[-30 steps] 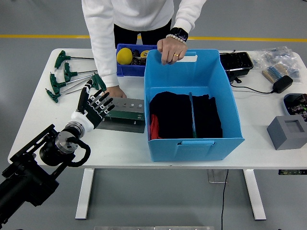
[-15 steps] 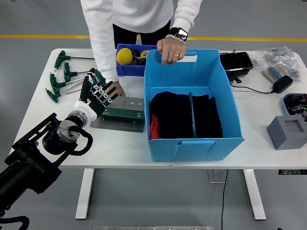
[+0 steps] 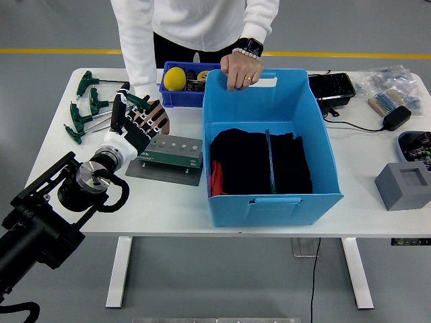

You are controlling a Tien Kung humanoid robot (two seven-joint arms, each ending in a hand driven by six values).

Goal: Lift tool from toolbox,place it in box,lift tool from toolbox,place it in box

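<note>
Lying at the far left of the white table (image 3: 60, 145): a group of green T-handle tools (image 3: 91, 111), spread loose. Hovering just beside them, above the left end of the grey tool block (image 3: 168, 156): the left hand (image 3: 135, 126), fingers partly closed and holding one green handle. Resting right behind it: one hand of the person (image 3: 161, 121), close to the robot's fingers. Probably being in the lifting step, with a tool already gripped and being raised. Calling next for a carrying to the right. Waiting at the middle: the blue box (image 3: 269, 145), lined with dark cloth, its far rim being held by the person's other hand (image 3: 240, 70). Showing nowhere: the right hand.
</note>
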